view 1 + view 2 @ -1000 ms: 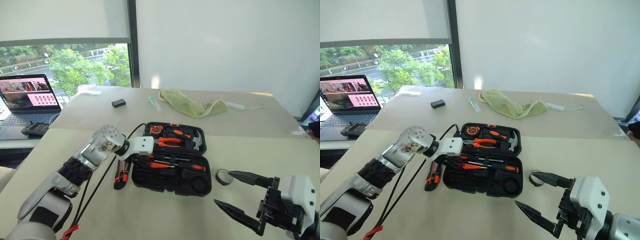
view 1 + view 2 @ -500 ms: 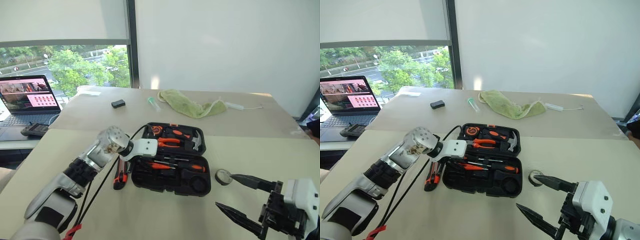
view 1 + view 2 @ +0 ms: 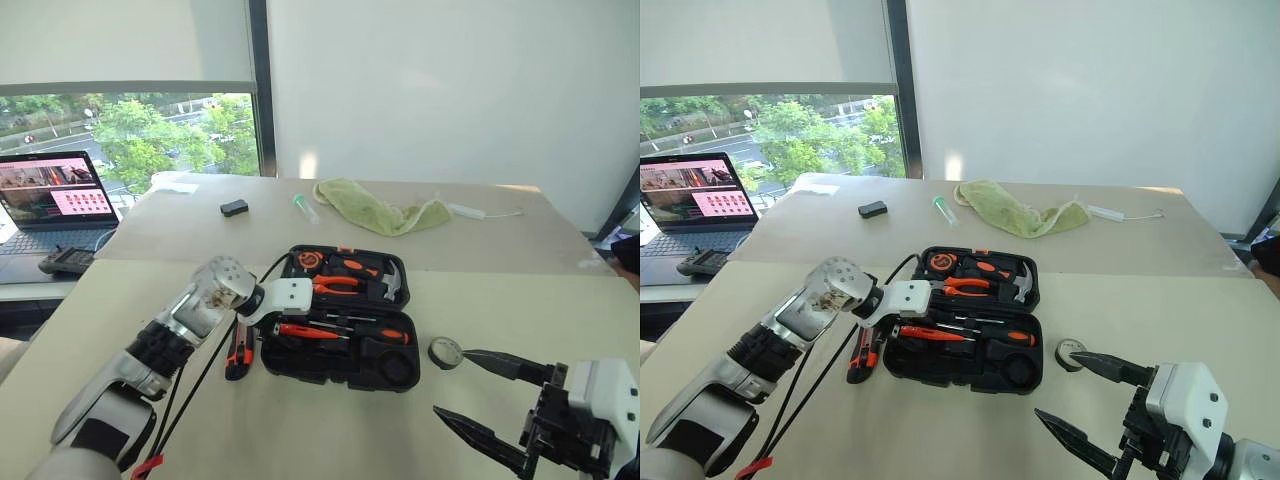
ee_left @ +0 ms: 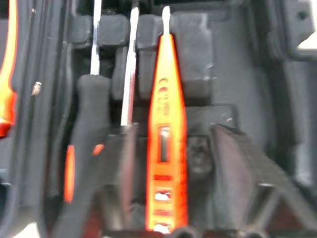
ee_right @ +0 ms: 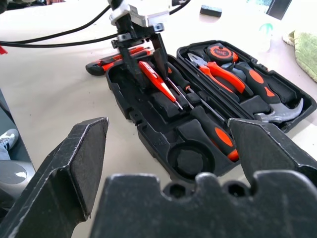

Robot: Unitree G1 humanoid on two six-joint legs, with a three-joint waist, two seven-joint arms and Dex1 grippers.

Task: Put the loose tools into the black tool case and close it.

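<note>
readable CE mark on the tester screwdriver, utility knife (image 3: 238,357) on the table (image 3: 330,430) beside the black tool case (image 3: 340,318), your left tool (image 5: 143,54) now spread, tester screwdriver (image 4: 166,124) lying between its fingers in its slot, tape roll (image 3: 445,352) still outside, right tool (image 3: 490,400) still wide open, empty

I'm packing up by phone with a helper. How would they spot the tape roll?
Start at the open black plastic tool case in the middle of the beige table. Look just past its right end: the small black tape roll stands on its edge there, alone. It is the one round, ring-shaped thing; the loose orange-black utility knife lies at the case's other end.
</note>
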